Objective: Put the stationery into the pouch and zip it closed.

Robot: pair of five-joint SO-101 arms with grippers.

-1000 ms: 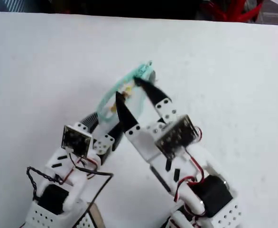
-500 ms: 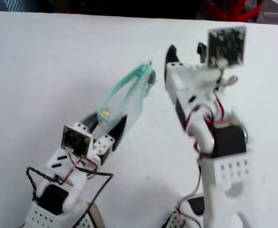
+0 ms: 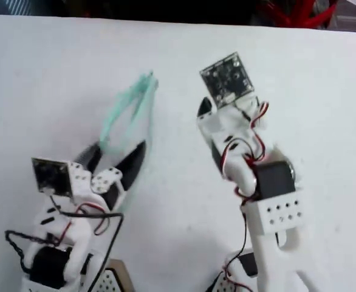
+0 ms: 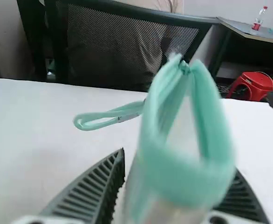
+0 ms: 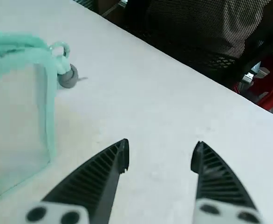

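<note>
Left gripper point(image 3: 118, 147) pinches the pouch point(image 3: 128, 104) by its near end, pouch slanting off toward 1 o'clock. Right gripper point(image 5: 162, 144), jaws spread and holding nothing, hangs at the pouch's 3 o'clock. Pouch contents and zip are too blurred to tell.

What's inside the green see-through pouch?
Through the clear side of the pouch in the right wrist view, nothing distinct shows, just a faint orange smudge at the edge. The left gripper holds one end and covers that part, so what lies there cannot be seen.
</note>
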